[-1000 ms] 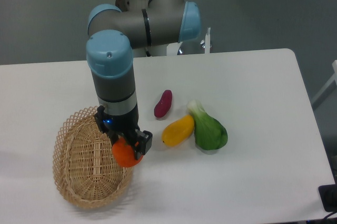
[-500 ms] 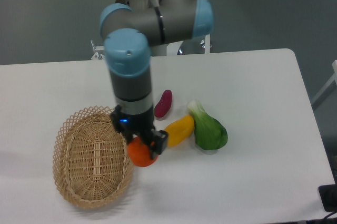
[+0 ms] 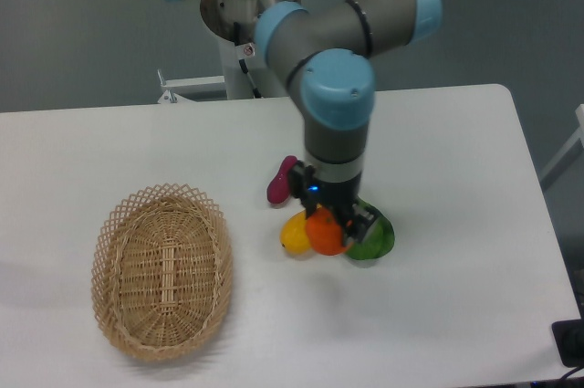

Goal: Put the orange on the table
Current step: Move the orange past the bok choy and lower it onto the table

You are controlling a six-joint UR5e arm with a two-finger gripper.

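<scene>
gripper (image 3: pixel 334 225): pointing down, fingers clamped on the orange, one dark finger visible on its right side
orange (image 3: pixel 324 232): held in the gripper, sitting in front of the yellow fruit and the green vegetable from this view; it hangs well above the counter
counter (image 3: pixel 456 160): white, rounded corners, carries everything in the scene but the held orange
arm (image 3: pixel 338 87): grey with blue joint caps, comes in from the top and drops vertically over the fruit cluster right of centre
yellow fruit (image 3: pixel 293 235): lying on the counter, only its left end visible, rest hidden behind the orange
green vegetable (image 3: pixel 375 239): on the counter just right of the orange, mostly covered by the gripper, dark green lobe showing
purple item (image 3: pixel 280 182): small, elongated, on the counter just left of the wrist, above the yellow fruit
basket (image 3: pixel 161 271): oval wicker, on the counter at the left, well apart from the gripper and the fruit
</scene>
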